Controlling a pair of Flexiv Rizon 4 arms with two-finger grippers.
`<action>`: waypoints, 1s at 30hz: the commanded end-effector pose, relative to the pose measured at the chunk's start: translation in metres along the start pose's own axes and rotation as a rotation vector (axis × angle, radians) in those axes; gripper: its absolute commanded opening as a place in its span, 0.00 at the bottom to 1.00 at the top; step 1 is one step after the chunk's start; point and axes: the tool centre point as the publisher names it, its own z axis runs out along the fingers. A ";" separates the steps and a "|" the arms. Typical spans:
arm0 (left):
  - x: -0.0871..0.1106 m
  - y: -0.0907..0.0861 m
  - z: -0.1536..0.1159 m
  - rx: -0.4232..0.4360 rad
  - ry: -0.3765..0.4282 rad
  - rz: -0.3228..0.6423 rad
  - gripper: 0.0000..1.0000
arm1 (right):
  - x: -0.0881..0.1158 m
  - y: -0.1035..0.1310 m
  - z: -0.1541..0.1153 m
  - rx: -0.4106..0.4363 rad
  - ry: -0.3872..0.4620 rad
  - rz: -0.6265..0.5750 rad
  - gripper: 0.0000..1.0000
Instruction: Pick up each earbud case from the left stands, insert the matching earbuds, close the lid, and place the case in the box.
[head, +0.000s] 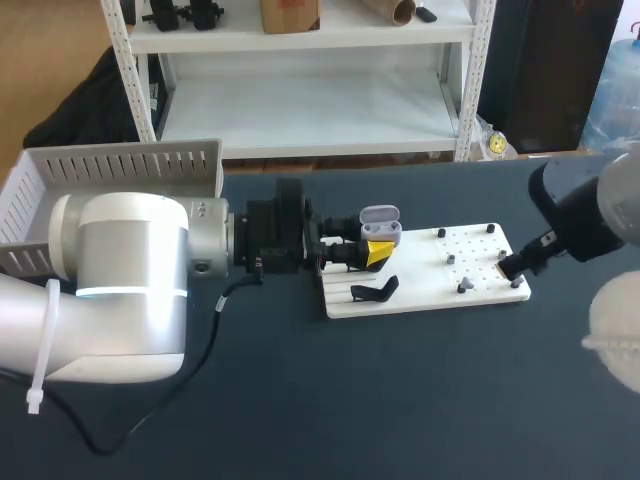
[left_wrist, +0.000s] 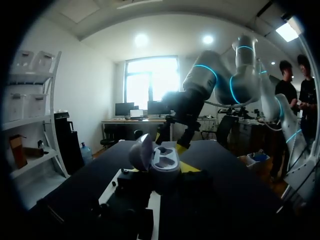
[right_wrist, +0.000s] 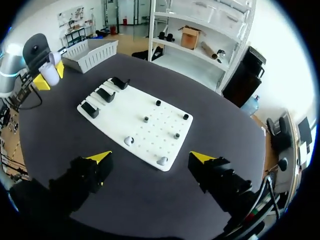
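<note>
While left gripper (head: 372, 252) pinches case (head: 380, 225) low on its body, lid open and upright, it holds it over the stands (head: 375, 290) end of board (head: 480, 290), probably so the pockets face up for loading. Right gripper (right_wrist: 151, 158): jaws spread wide, hovering above earbuds (right_wrist: 161, 161) at board's opposite end, apparently lining up a pick. Dark tabletop (head: 400, 400). Box (head: 100, 170) at far left, behind left arm. Grippers well apart.
</note>
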 end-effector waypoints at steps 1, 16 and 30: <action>0.001 -0.001 0.000 -0.002 -0.005 0.002 0.00 | -0.002 0.005 0.002 0.167 0.026 -0.041 1.00; 0.001 -0.001 0.000 -0.002 -0.005 0.002 0.00 | 0.000 0.003 0.000 0.255 0.181 -0.149 1.00; 0.001 -0.001 0.000 -0.002 -0.005 0.002 0.00 | 0.007 -0.001 -0.007 0.303 0.237 -0.176 1.00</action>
